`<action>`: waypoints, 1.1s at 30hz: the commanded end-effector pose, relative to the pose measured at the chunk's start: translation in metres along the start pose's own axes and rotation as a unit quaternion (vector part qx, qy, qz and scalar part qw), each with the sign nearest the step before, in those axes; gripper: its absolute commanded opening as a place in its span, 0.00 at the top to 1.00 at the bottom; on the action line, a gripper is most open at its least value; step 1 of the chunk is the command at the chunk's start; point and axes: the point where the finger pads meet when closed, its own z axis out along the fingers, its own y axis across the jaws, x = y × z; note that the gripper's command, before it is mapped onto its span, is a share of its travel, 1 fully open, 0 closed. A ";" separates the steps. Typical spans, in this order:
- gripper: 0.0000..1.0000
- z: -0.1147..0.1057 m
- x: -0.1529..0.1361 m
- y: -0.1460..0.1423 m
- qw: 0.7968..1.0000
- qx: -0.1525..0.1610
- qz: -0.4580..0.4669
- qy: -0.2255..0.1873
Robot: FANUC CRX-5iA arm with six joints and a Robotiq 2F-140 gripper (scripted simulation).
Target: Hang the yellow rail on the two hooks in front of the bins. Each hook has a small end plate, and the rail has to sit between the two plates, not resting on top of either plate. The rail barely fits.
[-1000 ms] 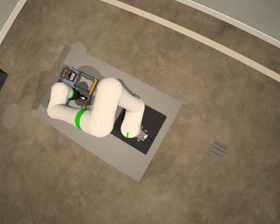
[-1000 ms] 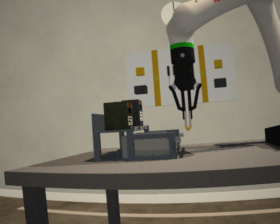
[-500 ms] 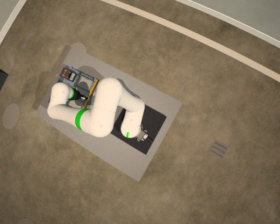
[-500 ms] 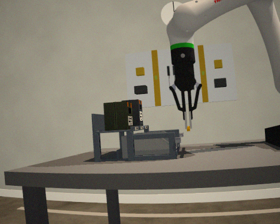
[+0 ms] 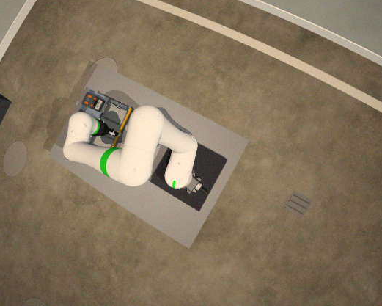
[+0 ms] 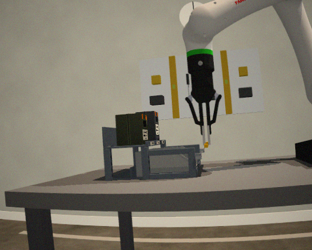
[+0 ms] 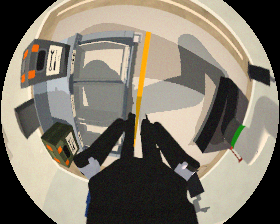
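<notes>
My gripper (image 6: 206, 138) points straight down and is shut on the yellow rail (image 5: 122, 127), a long thin bar. In the side view only the rail's end (image 6: 206, 145) shows below the fingertips, level with the top front edge of the grey bin frame (image 6: 169, 160) and just to its right. In the wrist view the rail (image 7: 143, 85) runs away from the fingers along the right edge of the open bin (image 7: 100, 81). The hooks and their end plates are too small to make out.
Dark green and black modules (image 6: 137, 127) with orange tabs stand on the frame's raised shelf at the left. A black block (image 6: 309, 150) sits at the table's right edge. A board with yellow strips (image 6: 202, 83) hangs on the wall behind.
</notes>
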 end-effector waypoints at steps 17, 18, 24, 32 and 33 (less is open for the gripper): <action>1.00 0.003 0.000 -0.012 1.000 0.000 0.000 0.000; 1.00 0.003 0.000 -0.012 1.000 0.000 0.000 0.000; 1.00 0.007 0.000 -0.029 1.000 0.000 0.000 0.000; 1.00 0.007 0.000 -0.029 1.000 0.000 0.000 0.000; 1.00 0.007 0.000 -0.029 1.000 0.000 0.000 0.000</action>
